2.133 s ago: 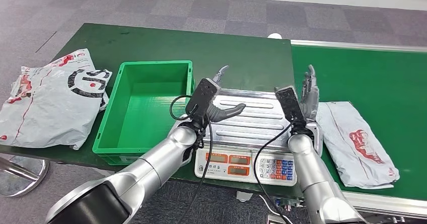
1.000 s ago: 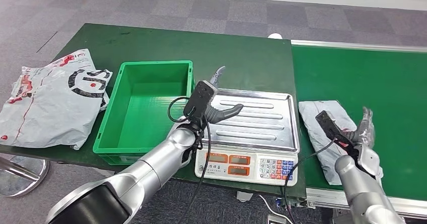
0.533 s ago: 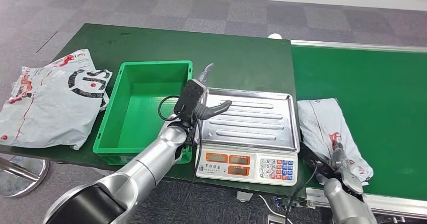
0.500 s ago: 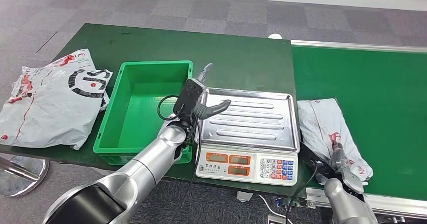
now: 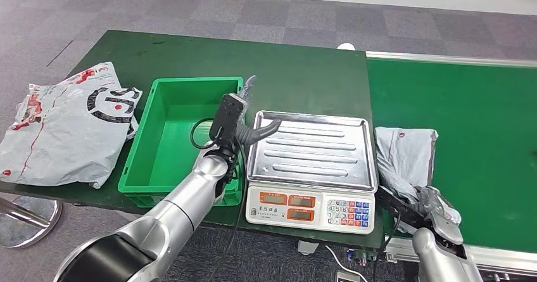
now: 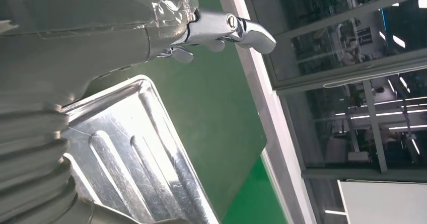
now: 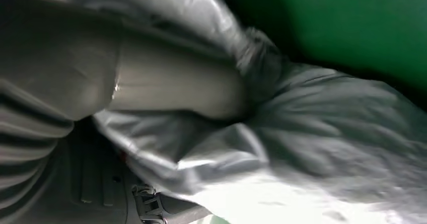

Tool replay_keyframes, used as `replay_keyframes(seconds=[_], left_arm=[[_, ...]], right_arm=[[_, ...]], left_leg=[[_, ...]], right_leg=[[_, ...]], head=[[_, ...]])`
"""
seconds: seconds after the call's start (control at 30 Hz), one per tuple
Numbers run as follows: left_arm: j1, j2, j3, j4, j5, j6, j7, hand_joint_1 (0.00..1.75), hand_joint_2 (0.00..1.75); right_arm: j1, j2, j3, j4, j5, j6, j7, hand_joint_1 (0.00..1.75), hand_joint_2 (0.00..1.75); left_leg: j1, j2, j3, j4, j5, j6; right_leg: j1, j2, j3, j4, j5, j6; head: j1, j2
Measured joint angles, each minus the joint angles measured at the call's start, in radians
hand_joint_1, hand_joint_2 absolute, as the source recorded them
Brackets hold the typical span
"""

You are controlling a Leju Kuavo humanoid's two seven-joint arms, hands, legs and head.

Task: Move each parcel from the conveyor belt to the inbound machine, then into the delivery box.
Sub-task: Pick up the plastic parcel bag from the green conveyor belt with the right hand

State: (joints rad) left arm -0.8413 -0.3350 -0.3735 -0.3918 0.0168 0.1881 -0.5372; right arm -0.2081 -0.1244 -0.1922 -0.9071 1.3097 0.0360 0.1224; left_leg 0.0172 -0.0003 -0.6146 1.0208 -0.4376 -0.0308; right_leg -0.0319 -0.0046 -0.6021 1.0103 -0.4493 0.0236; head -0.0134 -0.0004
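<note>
The dark green table point(image 5: 190, 54) stands on a grey carpet-tile floor point(image 5: 190, 9), and the brighter green conveyor belt point(image 5: 481, 98) joins it on the right side. In the left wrist view, glass walls point(image 6: 342, 58) of the room are behind the belt.

The right hand point(image 5: 437, 209) is low at the near edge of the belt, and its arm is cut off by the frame. It grasps the grey parcel point(image 5: 405, 158), which lies crumpled on the belt just beside the scale. In the right wrist view the thumb point(image 7: 176, 85) presses into the parcel film, and the other fingers are hidden under it.

On the left end of the table lies a big white bag point(image 5: 63, 127) with red and black print. Next to it stands the empty green delivery box point(image 5: 180, 136). The inbound machine point(image 5: 310, 161), a scale with a steel tray, is between the box and the belt. The left hand point(image 5: 244, 120) hovers over the box edge and the tray corner, released, fingers apart, holding nothing.
</note>
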Motion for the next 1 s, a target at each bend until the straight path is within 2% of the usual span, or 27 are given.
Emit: replay_keyframes(seconds=[0.13,0.27,0.5,0.67,0.77,0.87,1.0], left_arm=[[0.000,-0.006,0.026,0.000,-0.024,-0.004,0.005,0.00,1.75],[0.005,-0.014,0.043,-0.003,-0.024,-0.008,0.004,0.00,1.75],[0.025,-0.017,0.044,-0.014,0.014,0.000,-0.006,0.00,1.75],[0.029,-0.016,0.044,-0.016,0.008,0.001,-0.018,0.00,1.75],[0.032,-0.016,0.050,-0.016,-0.018,0.001,-0.026,0.00,1.75],[0.032,-0.016,0.060,-0.016,-0.041,-0.001,-0.028,0.00,1.75],[0.032,-0.016,0.062,-0.016,-0.043,-0.001,-0.028,0.00,1.75]], right_arm=[[-0.012,0.002,-0.009,-0.005,-0.011,-0.020,-0.022,1.75,1.75],[-0.026,0.026,-0.034,-0.027,0.000,-0.123,-0.024,1.75,1.75],[0.011,0.160,-0.106,-0.354,0.085,-0.277,-0.042,1.75,1.75],[0.033,0.210,-0.111,-0.538,0.031,-0.440,-0.107,1.75,1.75],[0.063,0.178,-0.101,-0.615,-0.158,-0.559,-0.182,1.75,1.75],[0.092,0.107,-0.077,-0.635,-0.355,-0.598,-0.256,1.75,1.75],[0.095,0.096,-0.073,-0.635,-0.381,-0.599,-0.265,1.75,1.75]], left_leg=[[0.000,0.000,0.000,0.000,0.000,0.000],[0.000,0.000,0.000,0.000,0.000,0.000],[0.000,0.002,-0.001,-0.001,0.000,0.000],[0.000,0.001,-0.002,-0.001,0.000,0.000],[-0.001,0.000,-0.002,-0.001,0.000,0.001],[-0.001,-0.001,-0.002,0.000,-0.002,0.002],[-0.001,-0.001,-0.002,0.000,-0.002,0.003]], right_leg=[[0.000,0.000,0.000,0.000,0.000,0.000],[0.000,0.000,0.000,0.000,0.000,0.000],[0.000,0.004,-0.003,0.001,0.001,0.000],[-0.001,0.001,-0.003,0.001,0.000,0.000],[-0.002,0.001,-0.003,0.000,-0.001,0.000],[-0.003,0.000,-0.001,0.000,-0.001,0.002],[-0.003,-0.001,0.000,0.000,-0.001,0.002]], head=[[0.000,0.000],[0.000,0.000],[0.000,0.000],[0.000,0.000],[0.000,0.000],[0.000,0.000],[0.000,0.000]])
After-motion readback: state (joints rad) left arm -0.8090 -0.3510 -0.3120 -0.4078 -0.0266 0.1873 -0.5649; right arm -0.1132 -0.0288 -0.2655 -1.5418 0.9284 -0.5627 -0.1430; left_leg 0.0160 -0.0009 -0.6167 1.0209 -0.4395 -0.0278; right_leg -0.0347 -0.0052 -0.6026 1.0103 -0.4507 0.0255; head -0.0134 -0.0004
